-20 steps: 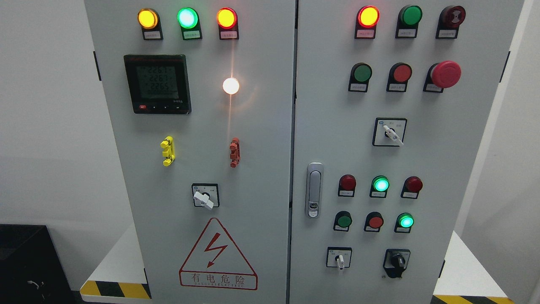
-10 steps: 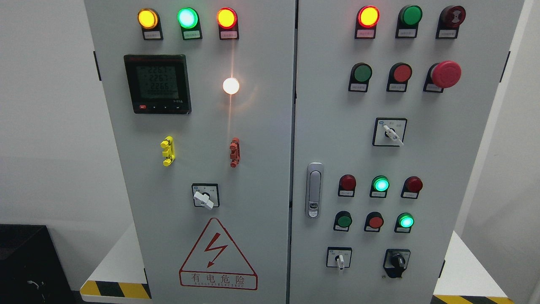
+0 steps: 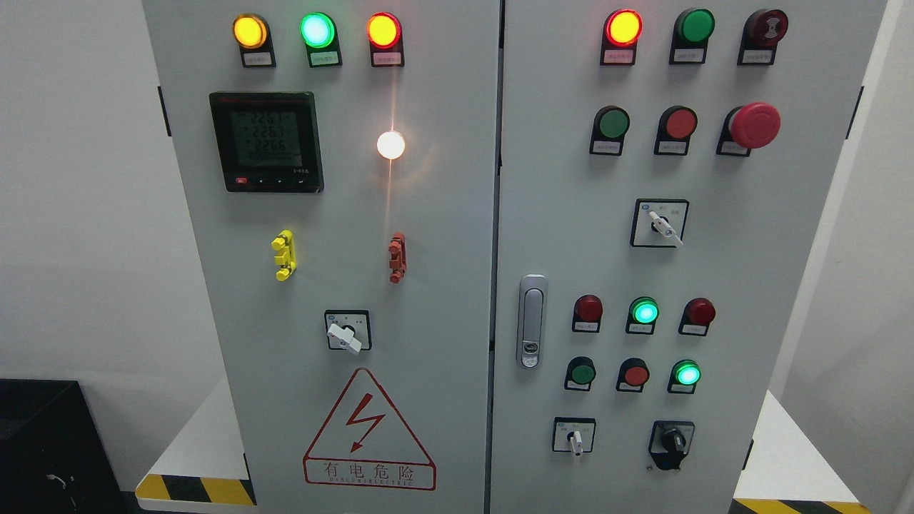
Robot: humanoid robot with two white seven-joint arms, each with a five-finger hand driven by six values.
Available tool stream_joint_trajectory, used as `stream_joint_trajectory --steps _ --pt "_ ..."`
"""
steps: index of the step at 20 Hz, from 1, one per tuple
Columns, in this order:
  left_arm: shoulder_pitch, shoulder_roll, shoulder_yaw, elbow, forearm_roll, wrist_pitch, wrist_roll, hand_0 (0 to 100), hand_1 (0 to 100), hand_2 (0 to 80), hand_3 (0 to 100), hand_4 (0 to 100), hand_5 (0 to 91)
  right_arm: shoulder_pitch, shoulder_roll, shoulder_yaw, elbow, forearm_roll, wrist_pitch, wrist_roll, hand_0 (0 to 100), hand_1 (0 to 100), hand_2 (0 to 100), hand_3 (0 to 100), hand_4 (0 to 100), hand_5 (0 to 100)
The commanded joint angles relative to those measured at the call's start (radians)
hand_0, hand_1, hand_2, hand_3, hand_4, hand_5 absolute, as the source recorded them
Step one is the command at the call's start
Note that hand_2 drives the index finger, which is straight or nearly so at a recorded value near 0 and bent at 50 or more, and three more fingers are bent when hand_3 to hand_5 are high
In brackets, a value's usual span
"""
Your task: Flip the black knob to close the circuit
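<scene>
The black knob [image 3: 672,442] sits at the lower right of the grey control cabinet's right door [image 3: 714,285], its handle pointing roughly straight down. To its left is a white-handled selector switch [image 3: 574,437]. Neither of my hands nor either arm shows in the head view.
Lit and unlit indicator lamps and push buttons cover both doors, with a red mushroom stop button [image 3: 753,126] at the upper right. A silver door latch [image 3: 530,321] sits near the centre seam. A digital meter [image 3: 265,141] is on the left door. A black box [image 3: 43,442] stands at the lower left.
Only the digits on the meter flicker; nothing else has moved.
</scene>
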Motion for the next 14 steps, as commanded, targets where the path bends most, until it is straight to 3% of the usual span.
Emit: stream_joint_trajectory --steps 1,4,6,14 --pt "0.023 0.0 0.0 -0.029 0.0 0.0 -0.001 12 56 0.0 0 0 0.0 0.011 0.003 0.022 -0.268 0.1 0.001 -0.038 0 11 50 75 66 63" --pt "0.023 0.0 0.0 -0.029 0.0 0.0 -0.001 12 56 0.0 0 0 0.0 0.009 0.005 0.02 -0.297 0.194 0.0 -0.101 0 9 53 77 68 65" --pt "0.023 0.0 0.0 -0.029 0.0 0.0 -0.001 12 56 0.0 0 0 0.0 0.009 0.005 0.022 -0.329 0.219 0.0 -0.102 0 1 55 80 70 66" --pt "0.023 0.0 0.0 -0.029 0.0 0.0 -0.001 12 56 0.0 0 0 0.0 0.0 0.008 0.012 -0.456 0.355 0.006 -0.09 0 0 62 84 73 70"
